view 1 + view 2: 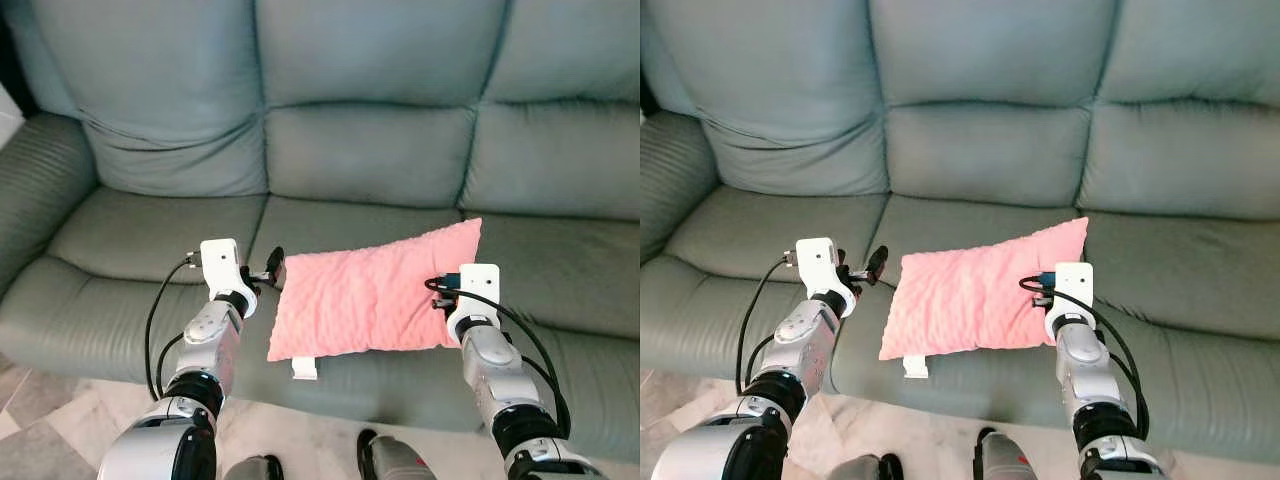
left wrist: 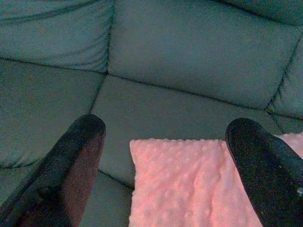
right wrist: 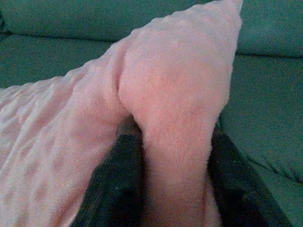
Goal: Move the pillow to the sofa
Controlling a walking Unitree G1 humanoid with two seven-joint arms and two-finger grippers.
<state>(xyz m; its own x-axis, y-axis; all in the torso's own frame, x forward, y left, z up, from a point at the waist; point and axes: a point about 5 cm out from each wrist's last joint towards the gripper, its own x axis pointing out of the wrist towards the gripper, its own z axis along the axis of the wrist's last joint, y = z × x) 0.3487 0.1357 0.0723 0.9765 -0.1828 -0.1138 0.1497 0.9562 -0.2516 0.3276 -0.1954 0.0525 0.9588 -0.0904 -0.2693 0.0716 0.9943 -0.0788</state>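
The pink dimpled fabric pillow (image 1: 372, 296) is laid on the grey-green leather sofa (image 1: 170, 235), its edge pinched in the clenched right pincer (image 3: 175, 156). The left pincer (image 2: 165, 151) is held released just beside its other edge.

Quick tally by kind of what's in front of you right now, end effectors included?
Pillows: 1, pink pillow, pinched by the right end effector.
Sofas: 1, grey-green sofa.
End effectors: 2, left end effector open beside the pillow's edge, right end effector shut on it.
Total: 4
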